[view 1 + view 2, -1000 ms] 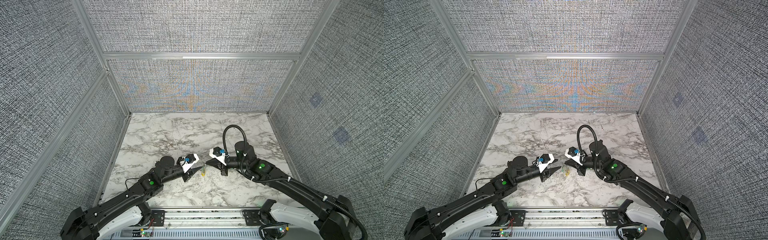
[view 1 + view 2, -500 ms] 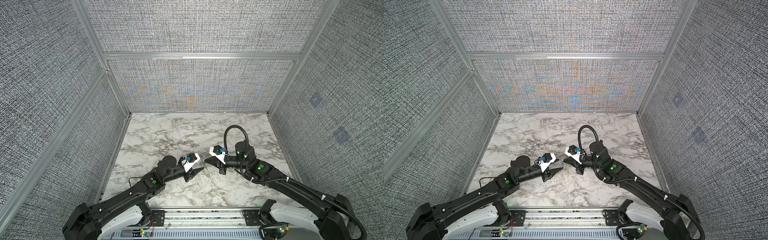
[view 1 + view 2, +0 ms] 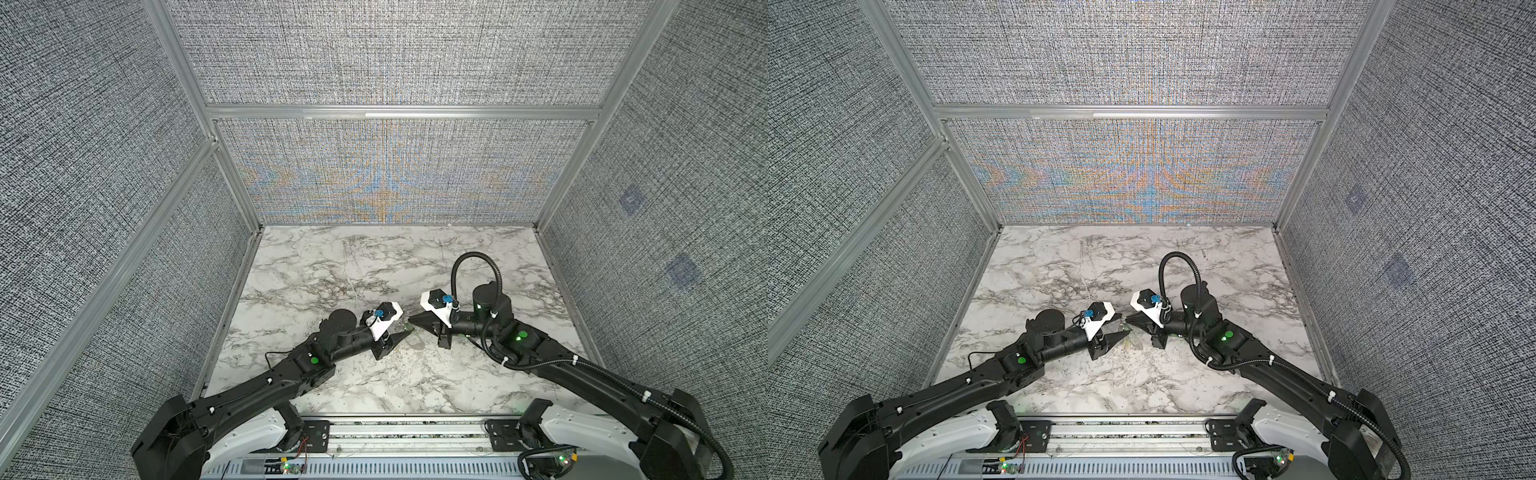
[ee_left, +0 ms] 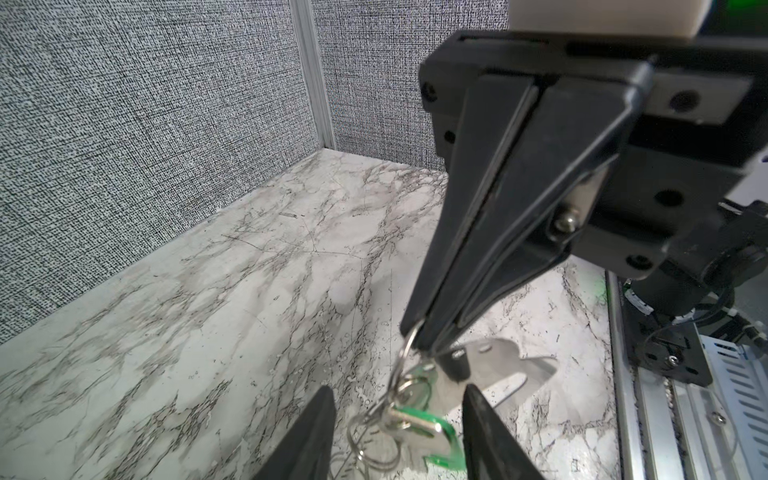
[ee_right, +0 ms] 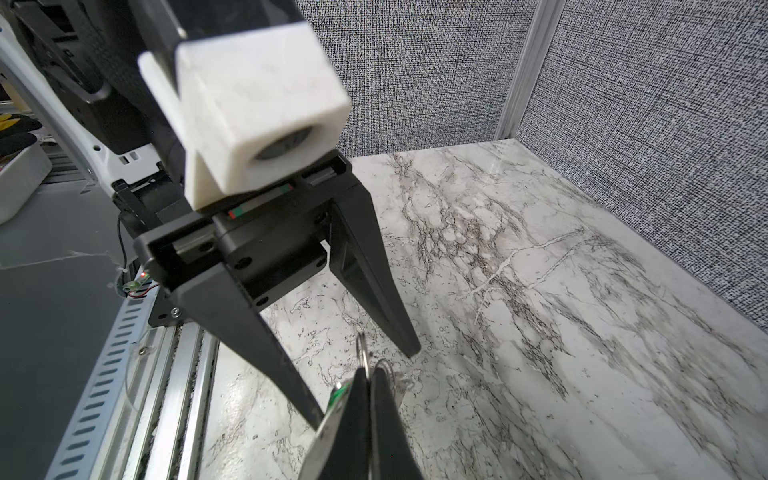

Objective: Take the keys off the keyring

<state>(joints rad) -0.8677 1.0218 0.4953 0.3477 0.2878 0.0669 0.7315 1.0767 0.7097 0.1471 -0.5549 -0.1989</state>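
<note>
My right gripper (image 5: 368,374) is shut on a thin wire ring (image 5: 361,347) and holds the bunch above the marble. From that ring hang the flat grey metal keyring (image 4: 505,365), more wire rings (image 4: 374,453) and a key with a green tag (image 4: 432,432). My left gripper (image 4: 398,390) is open, with one finger on each side of the green-tagged key; I see no contact. In both top views the left gripper (image 3: 400,333) and the right gripper (image 3: 411,322) meet tip to tip near the table's middle front, and the keys are too small to make out there.
Marble tabletop (image 3: 374,270) enclosed by grey fabric walls with aluminium posts (image 4: 309,70). A metal rail (image 3: 407,432) runs along the front edge, between the two arm bases. The right arm's cable loop (image 3: 476,270) stands above its wrist.
The left gripper has moved slightly away from the front rail, toward the right gripper's tip, and its jaws stand wider. A yellow speck seen below the tips one second ago no longer shows.
</note>
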